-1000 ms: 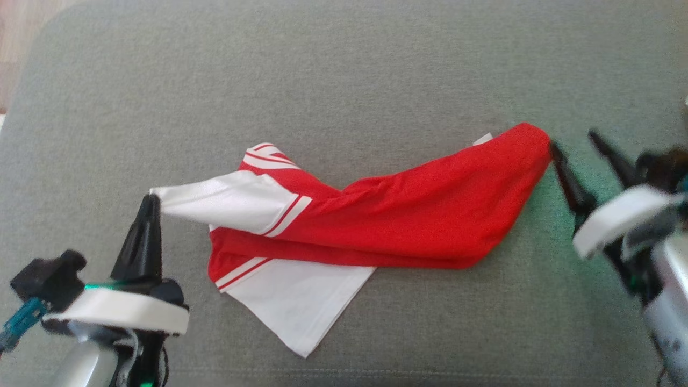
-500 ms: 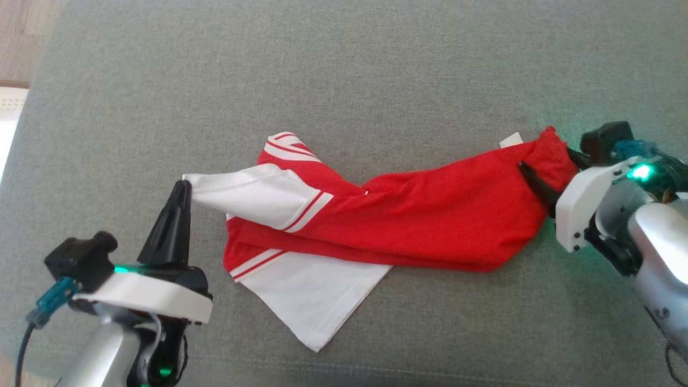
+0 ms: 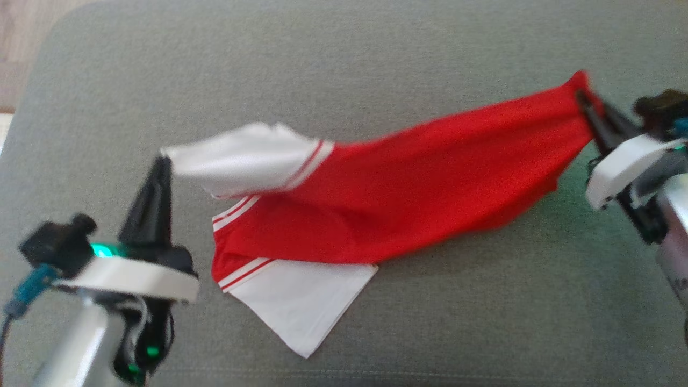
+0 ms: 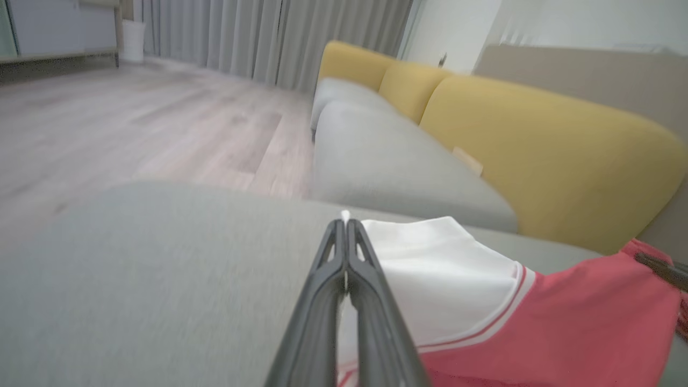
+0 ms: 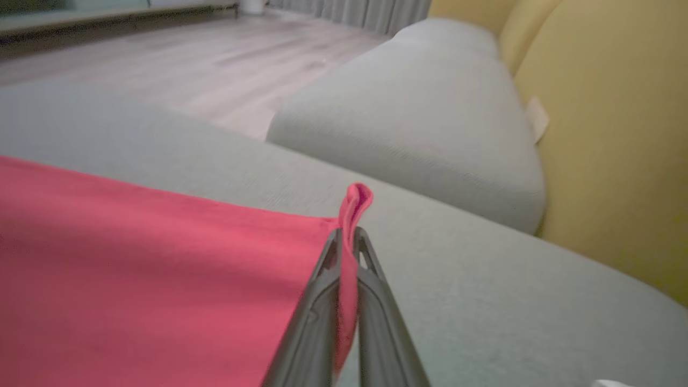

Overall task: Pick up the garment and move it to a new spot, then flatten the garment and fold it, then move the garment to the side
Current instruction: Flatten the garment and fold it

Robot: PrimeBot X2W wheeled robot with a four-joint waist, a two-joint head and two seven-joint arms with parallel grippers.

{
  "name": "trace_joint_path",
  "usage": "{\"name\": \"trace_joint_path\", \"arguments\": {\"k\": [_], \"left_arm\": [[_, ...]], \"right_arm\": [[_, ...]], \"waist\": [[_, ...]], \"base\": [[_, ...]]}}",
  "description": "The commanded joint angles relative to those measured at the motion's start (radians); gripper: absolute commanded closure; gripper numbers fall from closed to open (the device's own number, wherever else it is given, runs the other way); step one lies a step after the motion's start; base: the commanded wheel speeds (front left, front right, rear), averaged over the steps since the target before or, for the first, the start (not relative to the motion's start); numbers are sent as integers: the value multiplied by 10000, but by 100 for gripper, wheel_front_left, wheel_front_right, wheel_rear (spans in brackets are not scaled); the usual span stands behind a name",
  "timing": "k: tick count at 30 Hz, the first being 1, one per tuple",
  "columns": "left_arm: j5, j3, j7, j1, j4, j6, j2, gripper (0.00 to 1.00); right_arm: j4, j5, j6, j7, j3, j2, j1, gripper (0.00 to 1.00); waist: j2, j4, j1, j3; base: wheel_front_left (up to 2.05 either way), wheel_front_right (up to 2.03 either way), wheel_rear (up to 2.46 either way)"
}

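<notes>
The garment [image 3: 387, 199] is a red shirt with white, red-striped sleeves, stretched across a grey cushion [image 3: 344, 64]. My left gripper [image 3: 161, 161] is shut on the tip of one white sleeve [image 4: 430, 269], holding it off the cushion; the pinch also appears in the left wrist view [image 4: 345, 223]. At the right, my right gripper [image 3: 583, 99] is shut on the red hem corner, raised above the cushion. A red fold [image 5: 355, 201] pokes up between its fingers [image 5: 346, 236]. The other white sleeve [image 3: 301, 306] lies flat at the front.
The grey cushion's front edge [image 3: 344, 371] runs close below the garment. Wood floor [image 3: 21, 48] shows past the cushion's left end. A second grey seat [image 4: 387, 161] and yellow backrests [image 4: 537, 145] stand beyond it.
My right gripper closed on the red hem corner and moved it back. The garment now hangs stretched between both grippers, and the upper striped sleeve part has come off the cushion.
</notes>
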Motion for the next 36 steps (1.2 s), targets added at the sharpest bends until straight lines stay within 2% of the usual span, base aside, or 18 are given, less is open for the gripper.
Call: {"name": "trace_joint_path", "arguments": {"k": [1,4,7,13,17,19,22,23,24,25,26,27,28,29,36], "left_arm": [[222,727,-119,-730,-565,50,159,100],[591,1360,-126,-895,-1171,-147,-265,100],[865,1832,-128,-727,-1535,-549,-696,100],[1520,2770,-130,-398,-1800,-1267,-1150,100],[1731,2857,-120,-245,-1429,-1541,-1047,100],[1733,2770,42,-54,-1109,-1556,-979,100],[1673,2658,310,505,-652,-1422,-1027,100],[1642,2606,342,647,-592,-1417,-1067,100],[1591,2554,391,780,-513,-1408,-1122,100],[1589,2497,411,887,-450,-1407,-1144,100],[1618,2456,410,970,-399,-1381,-1160,100],[1653,2413,406,1027,-348,-1359,-1174,100],[1707,2384,395,1056,-298,-1318,-1182,100],[1791,2356,376,1059,-253,-1273,-1173,100],[2065,2197,312,958,-20,-1112,-1196,100]], "right_arm": [[-93,-187,-9,-532,-428,-84,-164,100],[-186,-442,-9,-1245,-1439,-40,159,100],[-736,-699,-9,-1579,-2525,128,840,100],[-3039,-1425,-9,-1728,-4227,836,2415,100],[-3574,-1383,-9,-1312,-4149,1245,3427,100],[-3686,-1197,-9,-789,-3876,1303,3924,100],[-3879,-924,-9,-27,-3643,1513,4889,95],[-3876,-925,-9,133,-3633,1574,5092,89],[-3854,-971,-9,294,-3613,1630,5268,78],[-3850,-1056,-9,418,-3565,1679,5412,63],[-3851,-1131,-9,511,-3568,1748,5535,54],[-3853,-1183,-9,602,-3594,1836,5648,36],[-3890,-1202,-9,681,-3602,1922,5753,3],[-3940,-1202,-9,749,-3640,1997,5847,0],[-4499,-1202,-9,1212,-4104,1996,6238,0]], "waist": [[0,-184,0,-166],[0,-463,0,-286],[0,-782,0,-362],[0,-1393,0,-800],[0,-1580,0,-1237],[0,-1627,0,-1311],[0,-1710,0,-1197],[0,-1713,0,-1128],[0,-1715,0,-1052],[0,-1712,0,-976],[0,-1705,0,-886],[0,-1692,0,-807],[0,-1672,0,-733],[0,-1651,0,-667],[0,-1535,0,-516]], "base": [[0,0,0],[0,0,0],[0,0,0],[0,0,0],[0,0,0],[0,0,0],[0,0,0],[0,0,0],[0,0,0],[0,0,0],[0,0,0],[0,0,0],[0,0,0],[0,0,0],[0,0,0]]}}
